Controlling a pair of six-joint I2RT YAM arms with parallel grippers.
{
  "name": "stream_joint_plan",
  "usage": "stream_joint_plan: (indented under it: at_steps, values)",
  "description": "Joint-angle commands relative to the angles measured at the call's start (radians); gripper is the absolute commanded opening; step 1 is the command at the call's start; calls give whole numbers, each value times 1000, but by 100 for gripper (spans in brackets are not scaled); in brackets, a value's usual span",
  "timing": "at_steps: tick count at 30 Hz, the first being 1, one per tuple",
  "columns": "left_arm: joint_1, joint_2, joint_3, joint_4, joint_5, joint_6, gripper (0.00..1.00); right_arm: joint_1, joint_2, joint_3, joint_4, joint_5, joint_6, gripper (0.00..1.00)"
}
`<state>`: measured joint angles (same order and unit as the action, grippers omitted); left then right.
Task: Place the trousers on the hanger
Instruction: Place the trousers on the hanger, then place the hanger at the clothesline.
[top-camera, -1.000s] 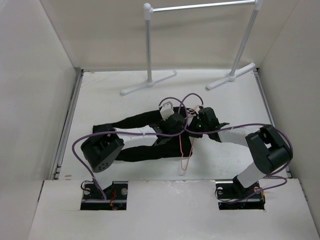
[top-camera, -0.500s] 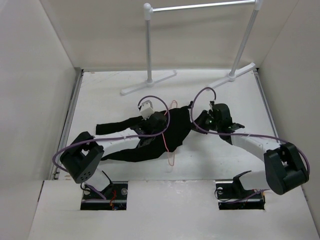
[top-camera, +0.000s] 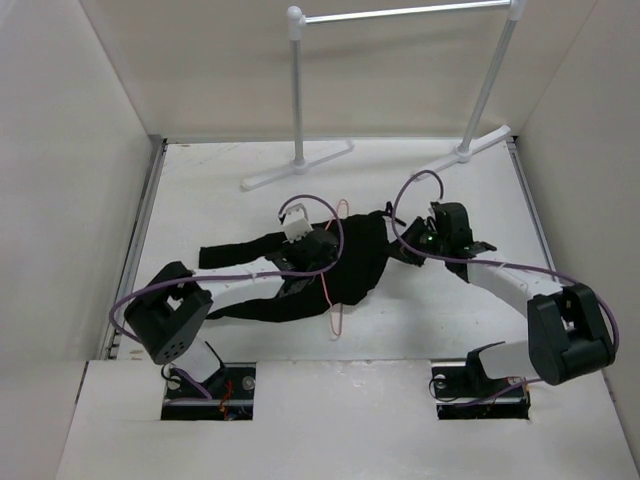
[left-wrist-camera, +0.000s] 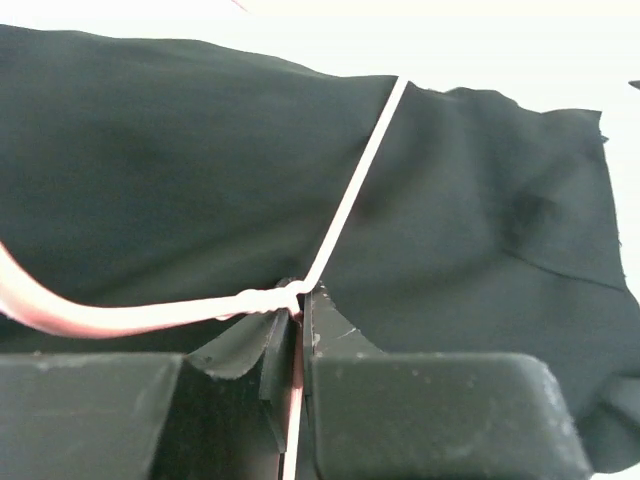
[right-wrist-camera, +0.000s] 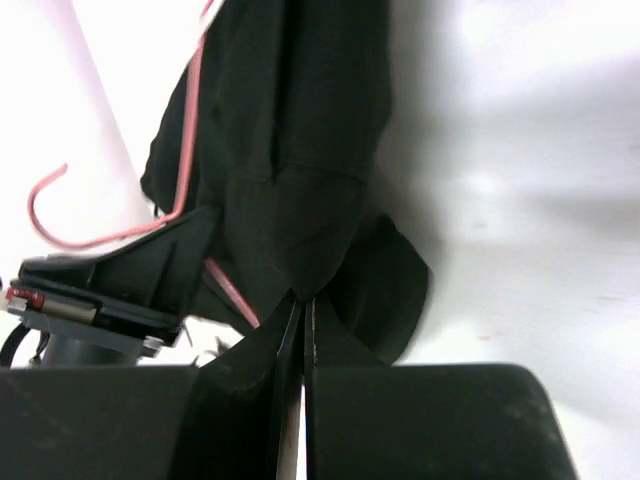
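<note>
Trousers: The black trousers lie flat mid-desk, with the waist end toward 3 o'clock and both legs trailing toward 9 o'clock. The cloth is plain, matte and limp, and it gathers in soft creases near the waist.

Hanger: The thin pink hanger lies over the seat of the trousers. One straight wire crosses the cloth, and a curved end shows past the fabric's edge in my right wrist view.

Left end effector: My left end effector is clenched on the hanger, right at the twist where its wires join. A lip of black cloth sits at the jaws too, but I cannot tell whether it is pinched.

Right end effector: My right end effector is clamped on a fold of trouser cloth at the 3 o'clock edge, well to the right of the left one.

Why held so: I judge that the left pins the wire frame so it cannot skate, while the right takes the waist to work cloth along or through it.

Rack: The white rack stands at 12 o'clock, well apart from the work.

Stage: By my reading the job is mid-way. Wire and cloth overlap, but nothing hangs yet, and I cannot tell whether the fabric passes through the frame.

Risk: Limp cloth could slip off the wire.
</note>
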<state>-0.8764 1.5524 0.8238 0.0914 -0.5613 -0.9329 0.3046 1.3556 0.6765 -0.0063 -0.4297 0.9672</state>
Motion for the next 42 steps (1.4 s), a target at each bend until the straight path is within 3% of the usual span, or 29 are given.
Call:
stream_joint_plan:
  at_steps: [1, 8, 18, 20, 25, 27, 31, 36, 42]
  values:
    - [64, -118, -73, -82, -55, 51, 0, -68, -58, 43, -61, 35, -48, 4]
    - [123, -244, -135, -142, -35, 123, 0, -85, -29, 78, -98, 71, -84, 6]
    - [93, -210, -37, -117, -63, 152, 0, -80, 56, 83, -138, 121, -139, 11]
    - [89, -239, -12, -122, -65, 155, 0, -86, 71, 104, -175, 134, -160, 17]
    - [84, -311, 69, -147, -78, 195, 0, -65, 62, 149, -202, 195, -174, 57]
    - [86, -327, 90, -147, -74, 209, 0, -57, 60, 159, -213, 201, -180, 67]
    - [73, -347, 120, -156, -74, 232, 0, -52, 27, 146, -241, 221, -186, 71]
    - [63, -365, 165, -177, -80, 282, 0, -8, -143, 169, -342, 281, -238, 72]
    - [58, -370, 403, -281, -49, 402, 0, 11, -338, 323, -477, 304, -370, 75]
